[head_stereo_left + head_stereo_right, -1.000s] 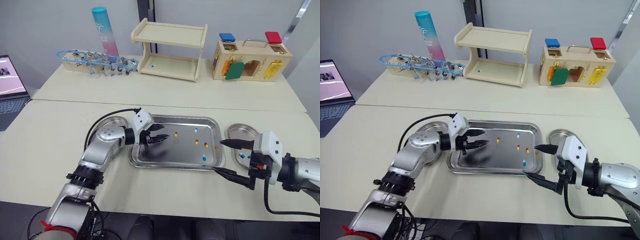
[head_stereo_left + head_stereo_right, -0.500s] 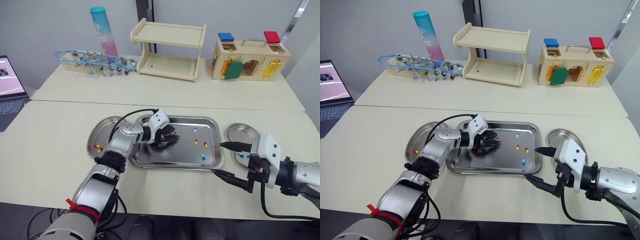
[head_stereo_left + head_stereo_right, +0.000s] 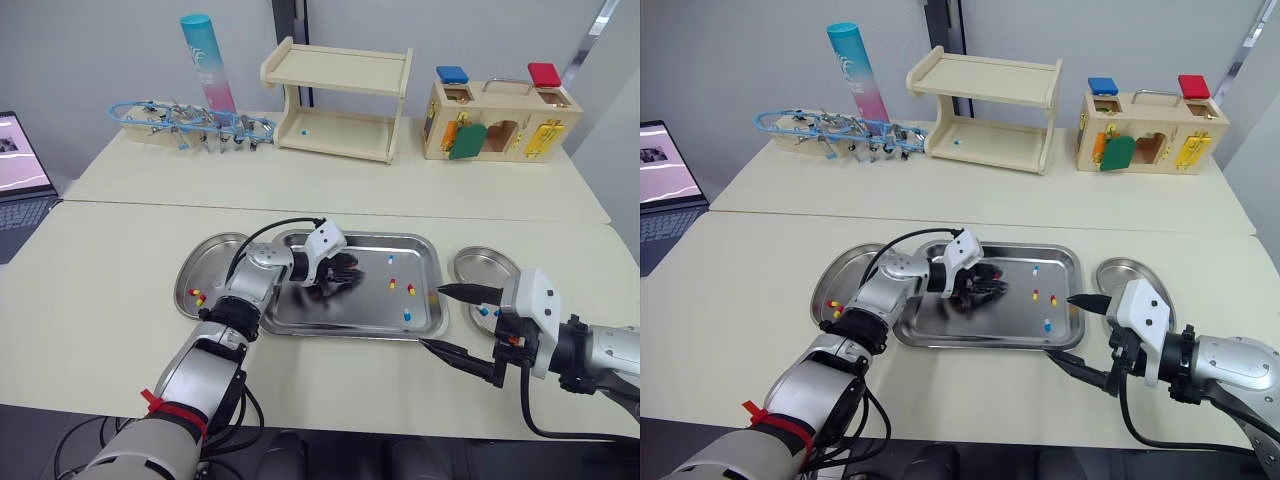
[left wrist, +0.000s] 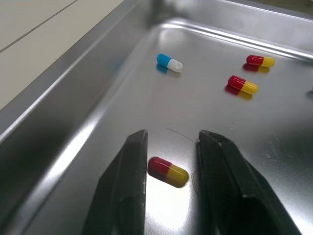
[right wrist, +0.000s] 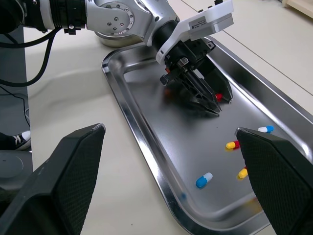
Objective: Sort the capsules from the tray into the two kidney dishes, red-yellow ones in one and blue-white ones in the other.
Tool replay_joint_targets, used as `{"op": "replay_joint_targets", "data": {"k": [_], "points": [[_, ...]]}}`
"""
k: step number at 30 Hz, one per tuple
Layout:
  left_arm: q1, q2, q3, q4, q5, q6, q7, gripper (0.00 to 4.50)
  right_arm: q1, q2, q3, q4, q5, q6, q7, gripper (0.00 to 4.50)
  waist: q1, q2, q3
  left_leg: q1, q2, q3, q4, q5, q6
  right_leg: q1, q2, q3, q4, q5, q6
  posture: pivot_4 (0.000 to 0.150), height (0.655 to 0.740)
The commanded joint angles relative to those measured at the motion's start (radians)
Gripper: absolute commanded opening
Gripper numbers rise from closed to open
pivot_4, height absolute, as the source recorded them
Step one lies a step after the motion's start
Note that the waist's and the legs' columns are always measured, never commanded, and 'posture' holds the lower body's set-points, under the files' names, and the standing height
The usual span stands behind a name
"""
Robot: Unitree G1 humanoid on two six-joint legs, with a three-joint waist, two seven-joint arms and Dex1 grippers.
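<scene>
L gripper (image 3: 349, 281) is down in the tray (image 3: 350, 335), approx mid-tray, tips at the steel floor. Wrist view: its two black fingers (image 4: 128, 186) stand apart w/ a clear gap, straddling a red-yellow capsule (image 4: 167, 171) that lies flat on the floor. Red end is just beside one finger, yellow end stops short of the other. So L is open, nothing clamped.

Other loose capsules in tray:
- blue-white capsule (image 3: 391, 258) toward the far edge
- 2nd red-yellow capsule (image 3: 392, 284) and 3rd red-yellow capsule (image 3: 411, 290), close together toward the R edge
- 2nd blue-white capsule (image 3: 407, 316) near the front R corner

L kidney dish (image 3: 215, 262) sits on the table (image 3: 110, 330) just beside the tray's L edge, w/ a few sorted red-yellow capsules (image 3: 197, 296) at its front end. R kidney dish (image 3: 482, 268) sits just beside the tray's R edge, w/ sorted blue-white capsules (image 3: 482, 311) in it, partly behind the R arm.

R gripper (image 3: 432, 318) hovers by the tray's front R corner, fingers spread wide, empty. One finger is over the tray/R-dish gap, the other over the table in front of the tray.

Far table: wooden shelf (image 3: 340, 100), wooden lock box (image 3: 500, 120), pink-blue tube (image 3: 208, 60), instrument rack (image 3: 190, 122). Laptop (image 3: 20, 170) is off past the L edge.
</scene>
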Motion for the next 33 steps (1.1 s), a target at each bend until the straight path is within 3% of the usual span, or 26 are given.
{"op": "replay_joint_targets", "data": {"k": [1,3,11,17,25,29,33], "points": [[0.018,-0.001,-0.009,0.001,0.028,0.012,-0.007,0.57,-0.011,-0.005,-0.013,-0.024,0.011,-0.006,-0.001,4.5,0.0,0.0,0.0,0.0,0.0,0.0,0.0,0.0,0.0,0.0,0.0,0.0,0.0,0.0,0.0,0.15,0.74],[0.023,-0.002,-0.008,-0.003,0.027,0.013,-0.004,0.01,-0.023,-0.006,-0.008,-0.019,0.013,-0.005,-0.001,4.5,0.0,0.0,0.0,0.0,0.0,0.0,0.0,0.0,0.0,0.0,0.0,0.0,0.0,0.0,0.0,0.15,0.74],[0.022,0.005,0.015,-0.039,0.003,0.015,-0.012,0.01,-0.041,-0.006,-0.001,-0.008,0.008,-0.006,0.006,4.5,0.0,0.0,0.0,0.0,0.0,0.0,0.0,0.0,0.0,0.0,0.0,0.0,0.0,0.0,0.0,0.15,0.74],[0.018,0.067,0.068,-0.241,-0.056,0.095,-0.049,0.01,-0.051,-0.011,-0.001,0.001,0.008,-0.007,0.018,4.5,-0.002,0.0,0.0,0.0,0.0,0.0,0.0,0.001,-0.002,0.0,0.0,0.0,0.0,0.0,0.0,0.15,0.74],[0.144,0.279,0.172,-0.663,-0.146,0.351,-0.058,0.01,-0.16,-0.014,0.055,0.032,0.024,-0.009,0.044,4.5,-0.02,0.0,0.0,0.0,0.0,0.0,0.0,0.001,-0.003,0.0,0.0,0.001,0.0,0.0,0.0,0.15,0.74],[0.29,0.47,0.319,-0.846,-0.201,0.5,-0.032,0.01,-0.255,-0.027,0.144,0.072,-0.001,-0.038,0.121,4.5,-0.034,0.0,0.0,0.001,0.001,0.0,-0.001,0.001,-0.002,-0.001,0.0,0.001,0.0,0.0,0.0,0.15,0.74],[0.414,0.56,0.429,-0.955,-0.241,0.604,0.024,0.01,-0.35,0.001,0.22,0.121,-0.014,-0.05,0.164,4.5,-0.023,0.0,0.0,0.001,0.001,0.0,-0.001,0.0,0.001,0.0,0.0,0.001,0.0,0.0,0.0,0.15,0.74]]}}
